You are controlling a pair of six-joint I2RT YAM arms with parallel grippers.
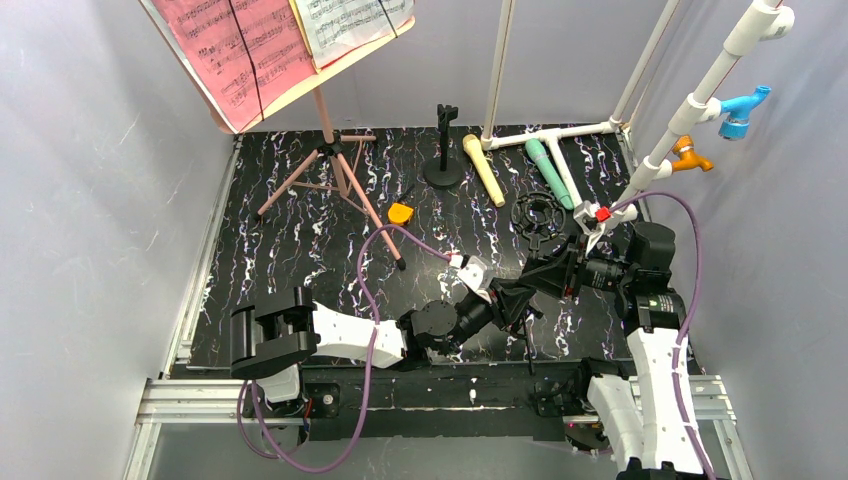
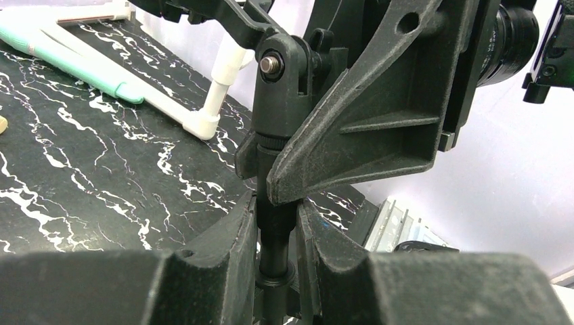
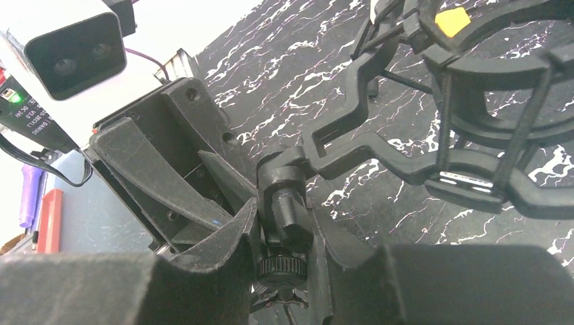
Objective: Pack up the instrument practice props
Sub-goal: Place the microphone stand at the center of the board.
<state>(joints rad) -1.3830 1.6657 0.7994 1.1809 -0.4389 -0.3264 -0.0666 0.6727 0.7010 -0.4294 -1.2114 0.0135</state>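
Note:
The pink music board (image 1: 235, 60) with pink and white sheets (image 1: 345, 20) stands on its pink tripod legs (image 1: 335, 170) at the back left. The beige microphone (image 1: 484, 170) and the teal microphone (image 1: 548, 170) lie at the back centre. The teal one also shows in the left wrist view (image 2: 68, 61). My left gripper (image 1: 508, 302) (image 2: 276, 211) is shut on the black post (image 2: 274, 230) of a black shock-mount holder. My right gripper (image 1: 562, 272) (image 3: 288, 223) is shut on the same holder's swivel joint (image 3: 283, 200). Its ring (image 3: 487, 101) (image 1: 538, 213) reaches out over the table.
A black desk microphone stand (image 1: 444, 150) stands at the back centre. A small orange piece (image 1: 401, 213) lies near the tripod. The white pipe frame (image 1: 560, 133) (image 2: 203, 115) with blue (image 1: 742, 108) and orange fittings (image 1: 690, 155) rises at the back right. Grey walls enclose the table.

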